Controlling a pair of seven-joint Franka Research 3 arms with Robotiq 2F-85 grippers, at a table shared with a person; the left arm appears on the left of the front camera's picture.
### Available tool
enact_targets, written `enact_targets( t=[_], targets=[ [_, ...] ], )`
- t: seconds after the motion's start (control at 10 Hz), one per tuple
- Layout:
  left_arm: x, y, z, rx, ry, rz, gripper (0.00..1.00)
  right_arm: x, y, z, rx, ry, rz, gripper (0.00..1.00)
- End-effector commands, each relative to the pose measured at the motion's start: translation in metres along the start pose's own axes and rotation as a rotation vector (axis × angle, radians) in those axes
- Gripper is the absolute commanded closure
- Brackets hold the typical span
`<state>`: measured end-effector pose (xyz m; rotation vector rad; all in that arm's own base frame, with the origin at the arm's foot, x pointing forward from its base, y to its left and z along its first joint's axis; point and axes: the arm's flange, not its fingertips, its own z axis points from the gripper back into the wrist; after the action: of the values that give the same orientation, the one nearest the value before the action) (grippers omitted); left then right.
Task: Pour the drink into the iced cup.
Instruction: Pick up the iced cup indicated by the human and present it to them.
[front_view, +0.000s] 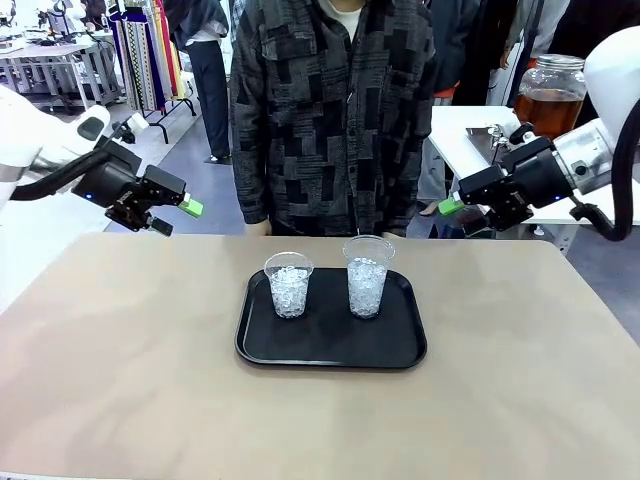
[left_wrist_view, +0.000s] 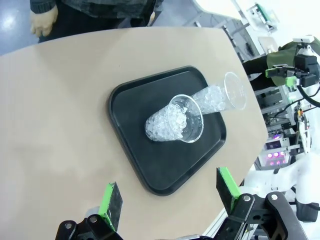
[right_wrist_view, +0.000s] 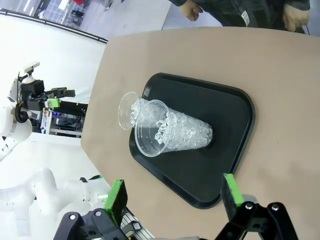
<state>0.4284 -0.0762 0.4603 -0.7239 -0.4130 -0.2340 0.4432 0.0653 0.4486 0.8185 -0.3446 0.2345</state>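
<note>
Front view. Item: drink (front_view: 548, 108), amber-brown, in large clear jar (front_view: 550, 90), lid (front_view: 556, 62) apparently on. Standing on white side table (front_view: 462, 130) behind the right arm, well apart from the tray. Not held.

Left claw (front_view: 176, 217): jaws apart, empty, hanging above the left far corner of the table (front_view: 120, 350).
Right claw (front_view: 459, 215): jaws apart, empty, above the right far edge, between jar and tray.

Black tray (front_view: 330, 360): mid-table, carrying left-hand cup (front_view: 289, 285) and right-hand cup (front_view: 367, 275). Both clear, upright, packed with ice nearly to the rim, near each other but apart.
Person (front_view: 330, 110): standing just beyond the far edge.

Hazards, as judged:
- Jar wide, smooth and heavy with liquid: likely to slip or twist in a two-finger hold.
- Lid left on: no pour, or a sudden gush if loose.
- Wide mouth over narrow cup: stream likely to overshoot onto tray or neighbouring cup.
- Ice near rim: little room, quick overflow, splashing.
- Light plastic cups: easily toppled by a nudge from jar or finger.
- Two like cups: wrong one possibly chosen.
- Person close by: risk of contact on a swing in from the side table.
</note>
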Motion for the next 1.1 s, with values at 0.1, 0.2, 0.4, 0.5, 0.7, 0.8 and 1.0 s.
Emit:
enact_targets(
  t=[0.1,0.2,0.4,0.5,0.7,0.8,1.0],
  targets=[
    [0.004,0.013,0.009,-0.087,-0.044,0.069,0.00,0.009,-0.008,0.006,0.053,-0.003,-0.102,0.00],
    [0.006,0.026,0.018,-0.168,-0.083,0.115,0.00,0.014,-0.017,0.013,0.114,0.017,-0.175,0.00],
    [0.005,0.048,0.021,-0.304,-0.105,0.207,0.00,0.020,-0.036,0.019,0.285,0.045,-0.295,0.00],
    [0.006,0.059,0.019,-0.361,-0.097,0.251,0.00,0.024,-0.048,0.018,0.363,0.068,-0.364,0.00],
    [0.011,0.074,0.010,-0.432,-0.099,0.281,0.00,0.029,-0.070,0.016,0.531,0.106,-0.498,0.00],
    [0.015,0.083,0.005,-0.489,-0.089,0.309,0.00,0.030,-0.080,0.012,0.580,0.126,-0.538,0.00],
    [0.027,0.102,-0.008,-0.588,-0.021,0.392,0.00,0.031,-0.097,0.002,0.617,0.140,-0.585,0.00]
  ],
)
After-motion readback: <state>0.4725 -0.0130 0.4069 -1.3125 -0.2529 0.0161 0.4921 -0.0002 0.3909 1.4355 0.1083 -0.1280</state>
